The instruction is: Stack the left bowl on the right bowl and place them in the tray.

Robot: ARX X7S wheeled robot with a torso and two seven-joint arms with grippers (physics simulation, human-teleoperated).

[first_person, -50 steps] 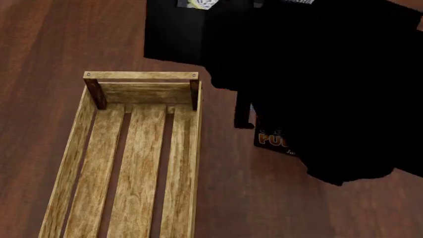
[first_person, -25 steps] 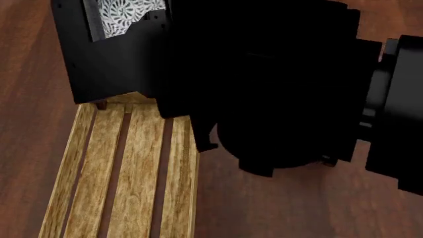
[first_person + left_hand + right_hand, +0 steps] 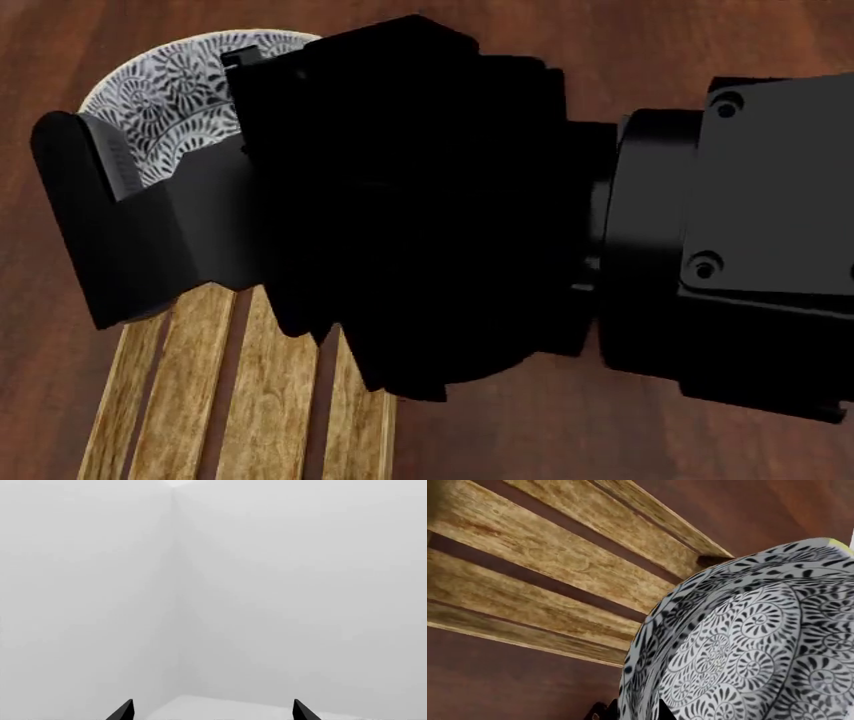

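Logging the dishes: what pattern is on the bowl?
White with black flower-like motifs on the bowl, clearest in the right wrist view.

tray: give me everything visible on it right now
The tray is a long light-wood crate with a slatted bottom; dark gaps between the planks show the brown table beneath. Low plank sides show in the right wrist view, with one darker corner post by the patterned bowl. It lies flat on the table. In the head view the right arm hides its far end. Nothing is seen resting on the visible slats.
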